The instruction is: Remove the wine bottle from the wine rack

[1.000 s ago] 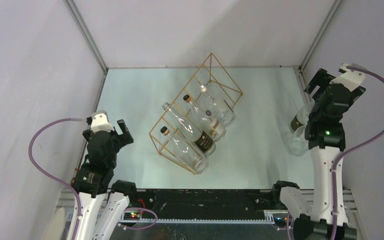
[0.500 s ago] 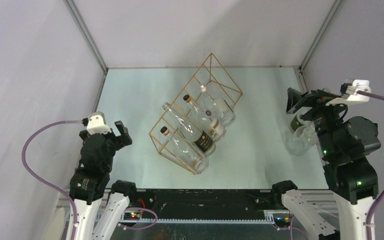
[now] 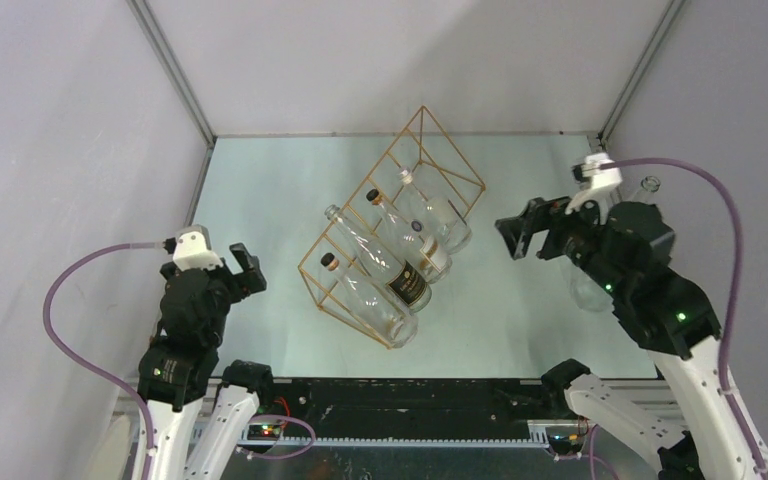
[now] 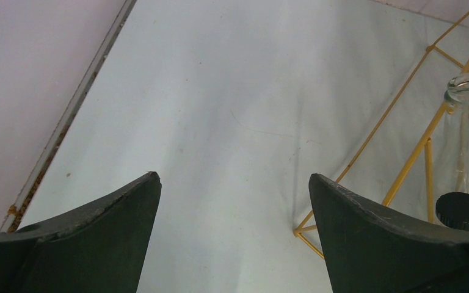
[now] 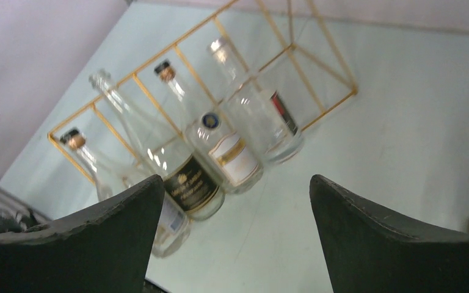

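Pale table (image 3: pixel 260 190), bottles (image 3: pixel 407 287) in wine rack (image 3: pixel 454 146), left gripper (image 4: pixel 232 183) and right gripper (image 5: pixel 235 183) spread, standing bottle (image 3: pixel 649 185) half-hidden

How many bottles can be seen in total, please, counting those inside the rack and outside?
5. Four lie side by side in the wine rack: front bottle, dark-labelled bottle, white-labelled bottle, rear bottle. The fifth bottle stands outside, right, partly behind the right arm.

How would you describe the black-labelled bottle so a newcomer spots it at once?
Find the gold wire wine rack mid-table, holding four bottles side by side. The black-labelled bottle is second from the rack's near-left end. It alone has a black label and a bare, capless neck.
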Tool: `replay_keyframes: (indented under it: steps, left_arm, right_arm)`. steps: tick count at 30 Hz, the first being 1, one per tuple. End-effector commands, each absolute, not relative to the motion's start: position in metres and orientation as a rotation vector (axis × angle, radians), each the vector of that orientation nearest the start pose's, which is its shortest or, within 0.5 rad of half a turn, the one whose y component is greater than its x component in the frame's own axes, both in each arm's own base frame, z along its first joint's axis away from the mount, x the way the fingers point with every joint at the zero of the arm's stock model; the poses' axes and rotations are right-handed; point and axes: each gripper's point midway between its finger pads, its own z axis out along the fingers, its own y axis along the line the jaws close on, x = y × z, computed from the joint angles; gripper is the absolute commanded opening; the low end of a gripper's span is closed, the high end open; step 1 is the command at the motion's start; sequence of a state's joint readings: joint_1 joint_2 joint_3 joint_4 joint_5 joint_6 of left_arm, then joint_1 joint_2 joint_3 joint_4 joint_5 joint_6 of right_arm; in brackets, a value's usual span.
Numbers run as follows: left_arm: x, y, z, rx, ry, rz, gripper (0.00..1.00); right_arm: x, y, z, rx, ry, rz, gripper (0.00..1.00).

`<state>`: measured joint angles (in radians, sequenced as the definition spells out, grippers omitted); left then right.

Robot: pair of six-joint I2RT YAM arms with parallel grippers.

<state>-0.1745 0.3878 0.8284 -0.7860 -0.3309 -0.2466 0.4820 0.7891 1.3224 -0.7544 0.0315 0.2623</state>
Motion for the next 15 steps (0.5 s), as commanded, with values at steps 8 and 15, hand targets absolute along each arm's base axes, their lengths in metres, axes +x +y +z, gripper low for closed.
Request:
replay_keyframes:
  steps: [8, 15]
  left_arm:
    - [0.192, -0.01, 0.273, -0.319, 1.787, -0.184, 0.98]
    - [0.185, -0.027, 0.285, -0.38, 1.796, -0.332, 0.98]
  right_arm:
    - [0.225, 0.194, 0.319, -0.454, 1.923, 0.656, 0.91]
    - [0.234, 0.218, 0.287, -0.507, 1.963, 0.707, 0.91]
